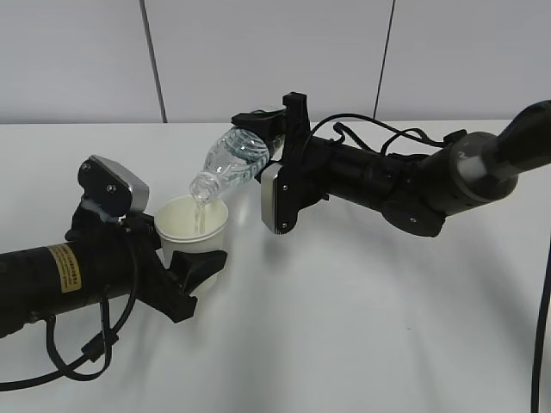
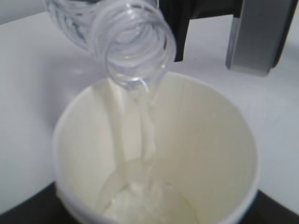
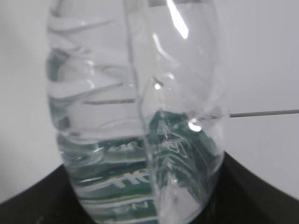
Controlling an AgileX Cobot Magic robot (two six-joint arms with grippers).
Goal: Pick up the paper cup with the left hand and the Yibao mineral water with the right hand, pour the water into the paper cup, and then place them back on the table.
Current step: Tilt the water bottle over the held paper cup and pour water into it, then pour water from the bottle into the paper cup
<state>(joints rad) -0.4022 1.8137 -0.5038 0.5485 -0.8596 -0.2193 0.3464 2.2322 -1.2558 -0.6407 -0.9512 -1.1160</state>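
Pouring under way: both items lifted, water streaming from bottle into cup.

On the left, the paper cup, cream-white, tapered and roll-rimmed, is held clamped in the left end effector above the white counter, toward its left side, a shallow pool already gathered inside. To its right, the Yibao mineral water, clear ribbed plastic with a green label, is gripped tilted neck-down by the right end effector, its mouth just over the rim. The pick-ups are judged done; finishing the pour and setting both back down remain.
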